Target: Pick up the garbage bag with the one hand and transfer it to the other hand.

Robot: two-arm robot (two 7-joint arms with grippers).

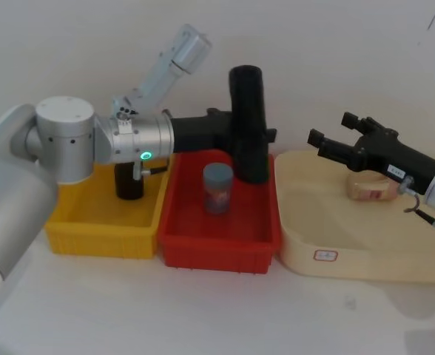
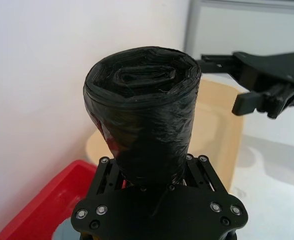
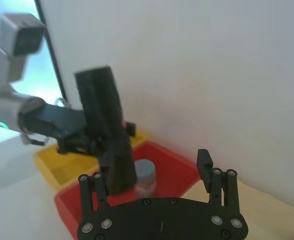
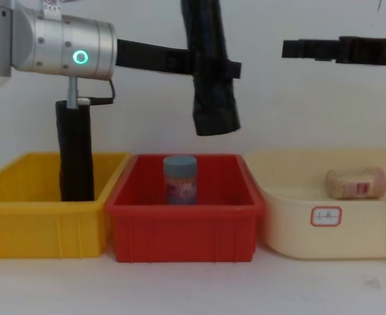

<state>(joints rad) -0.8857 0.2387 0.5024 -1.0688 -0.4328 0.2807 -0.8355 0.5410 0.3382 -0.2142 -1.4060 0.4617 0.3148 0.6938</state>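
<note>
— Where is the garbage bag (image 1: pixel 245 96)?
— In the air above the red bin (image 1: pixel 174 248), clear of its rim. It is nearly upright, with its lower end leaning a little to the right.
— What holds it?
— The left gripper (image 1: pixel 258 137), reaching in from the left on the arm with the green ring. Its fingers pinch the roll around its middle.
— And underneath?
— A blue-lidded jar (image 1: pixel 218 188) stands in the red bin. To the left, the yellow bin (image 1: pixel 99 240) holds a slimmer black roll (image 4: pixel 75 154), upright.
— The other arm?
— The right gripper (image 1: pixel 334 129) hovers over the beige tray (image 1: pixel 365 259) on the right, apart from the bag, with its fingers spread and empty. A small jar (image 4: pixel 356 182) lies on its side in the tray.
</note>
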